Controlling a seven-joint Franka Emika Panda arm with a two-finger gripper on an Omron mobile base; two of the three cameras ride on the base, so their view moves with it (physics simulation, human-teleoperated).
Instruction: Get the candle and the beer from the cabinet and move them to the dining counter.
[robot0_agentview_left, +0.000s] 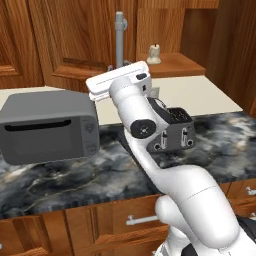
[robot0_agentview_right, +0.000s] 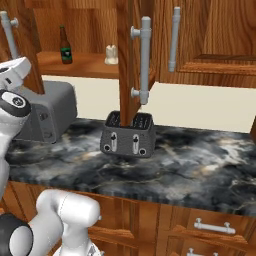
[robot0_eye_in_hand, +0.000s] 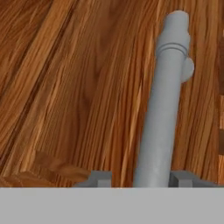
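Note:
The cabinet (robot0_agentview_right: 200, 30) is reddish-brown wood, and its shelf (robot0_agentview_right: 80, 65) is exposed. On that shelf stand the dark beer (robot0_agentview_right: 65, 45) bottle and, to its right, the stubby cream candle (robot0_agentview_right: 111, 55). The candle (robot0_agentview_left: 154, 54) also shows on the shelf right of the arm. My gripper (robot0_eye_in_hand: 144, 179) is open around the grey bar handle (robot0_eye_in_hand: 164, 100) of the left cabinet door (robot0_eye_in_hand: 78, 87). That handle (robot0_agentview_left: 119, 37) rises above my white hand (robot0_agentview_left: 120, 80). The right door (robot0_agentview_right: 127, 55) stands swung open, edge-on, with its own handle (robot0_agentview_right: 145, 60). The dining counter is out of view.
A grey microwave (robot0_agentview_left: 47, 125) and a dark toaster (robot0_agentview_right: 127, 135) sit on the narrow marble worktop (robot0_agentview_right: 200, 165) under the cabinet. The toaster (robot0_agentview_left: 175, 130) is close behind my arm. Wood drawers (robot0_agentview_right: 210, 227) with horizontal handles run below.

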